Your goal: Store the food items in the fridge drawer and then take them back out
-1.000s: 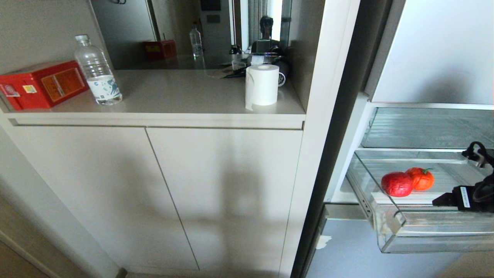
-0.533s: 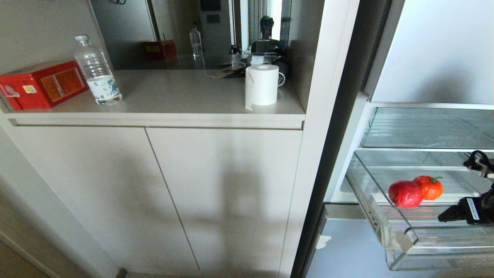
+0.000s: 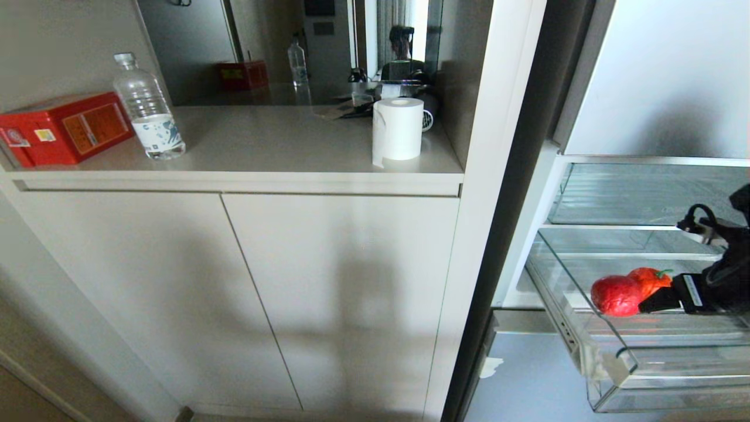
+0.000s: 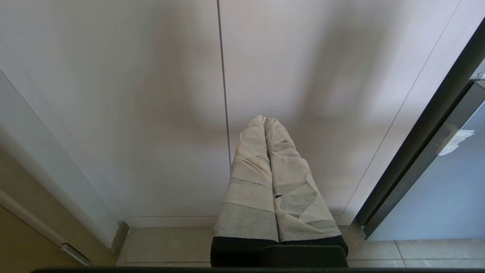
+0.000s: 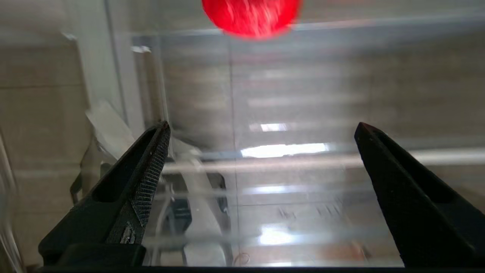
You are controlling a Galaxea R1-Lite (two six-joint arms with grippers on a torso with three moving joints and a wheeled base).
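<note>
The right gripper (image 3: 650, 306) is closest to us; its two black fingers (image 5: 144, 167) are spread wide apart with nothing between them; it reaches in from the right, low and pointing mostly down, just beside the red piece (image 3: 615, 295). That red piece sits in the pulled-out clear drawer (image 3: 609, 366), touching the orange piece (image 3: 647, 276) right behind it. Both look round, shiny and small; I think they are light and a bit slippery, so they may roll away on the bumpy floor of the drawer; the best place to hold the red one is across its fat middle, with one finger on each side. The left gripper (image 4: 269, 144) hangs down by the cupboard doors (image 4: 151, 94), its wrapped fingers pressed together, holding nothing. Farther back, a paper roll (image 3: 398, 136) stands on the counter (image 3: 263, 140).
</note>
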